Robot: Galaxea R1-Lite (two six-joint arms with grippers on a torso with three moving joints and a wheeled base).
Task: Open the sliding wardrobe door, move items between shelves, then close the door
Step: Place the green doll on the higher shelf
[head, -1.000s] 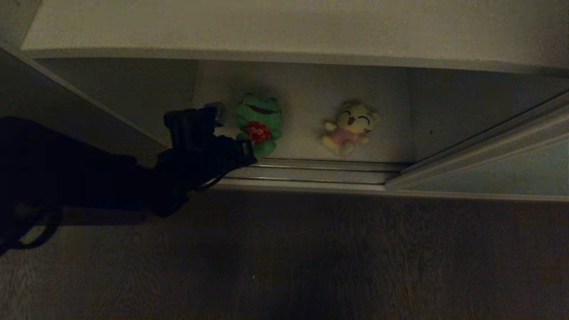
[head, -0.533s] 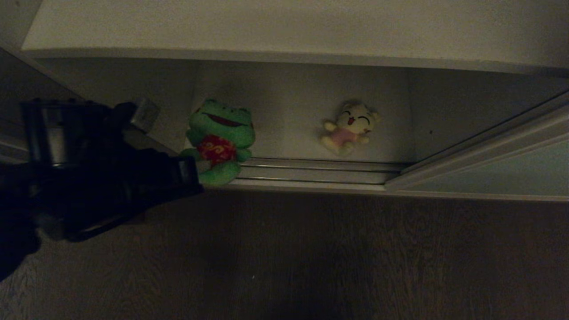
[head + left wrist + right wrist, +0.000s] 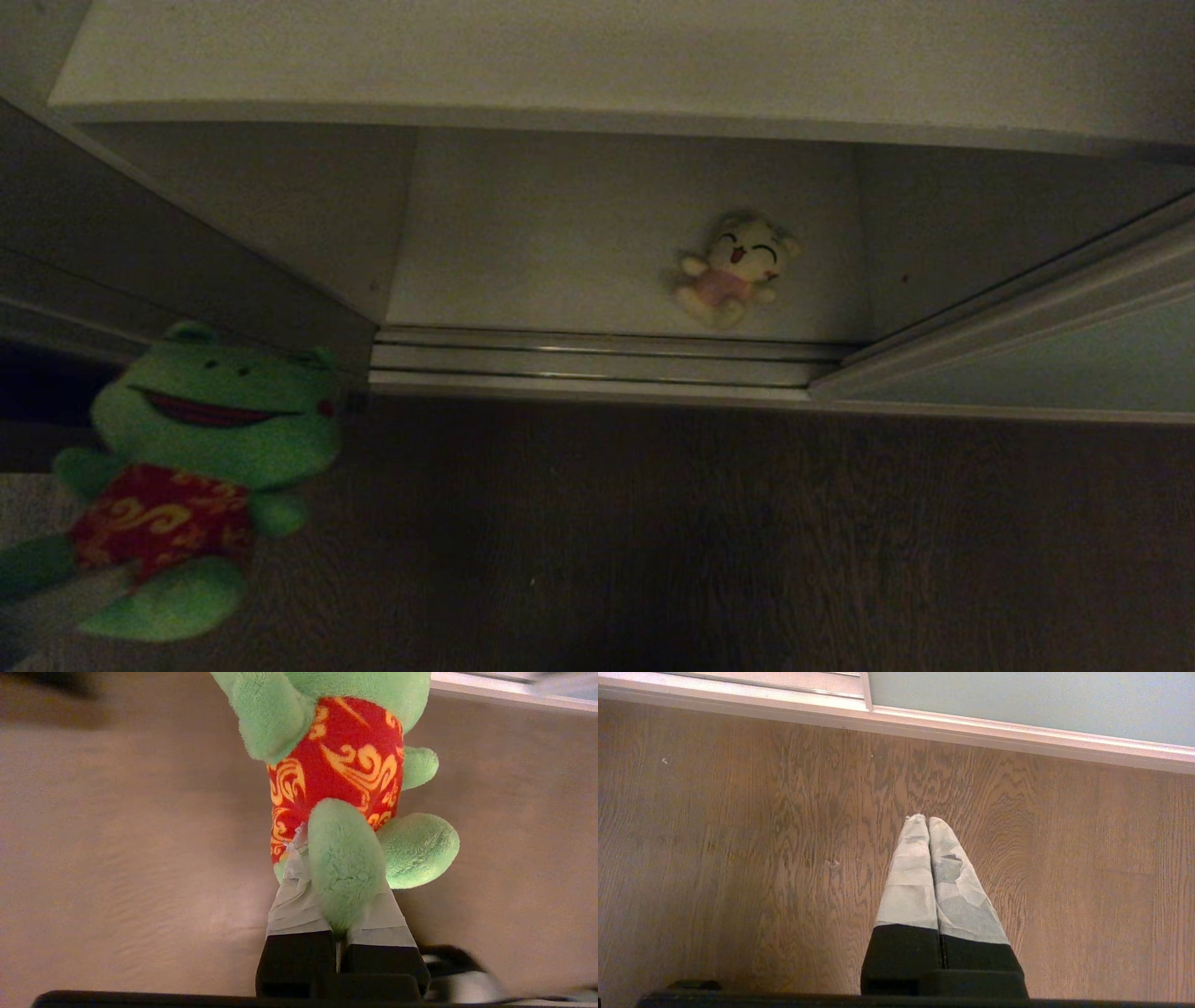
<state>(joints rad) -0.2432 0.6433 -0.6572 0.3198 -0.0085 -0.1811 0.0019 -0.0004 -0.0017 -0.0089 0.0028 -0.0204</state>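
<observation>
Green plush fills the lower left corner of the head view: the frog toy [image 3: 191, 476], in a red bib with yellow swirls, hangs out in front of the wardrobe, above the wooden floor [image 3: 709, 541] and clear of the silver floor rails [image 3: 597, 359]. The left tool [image 3: 334, 896] is clenched on one of the frog's legs, its taped fingers [image 3: 292, 900] pressed to either side of the plush. Behind the rails, the yellow toy with a pink belly [image 3: 733, 266] lies on the bottom shelf [image 3: 560, 243], well apart from the frog. The sliding wardrobe door [image 3: 1055, 364] stands to the right of the rails. The right tool [image 3: 927, 826] hangs over the floor near the door, clenched on nothing.
</observation>
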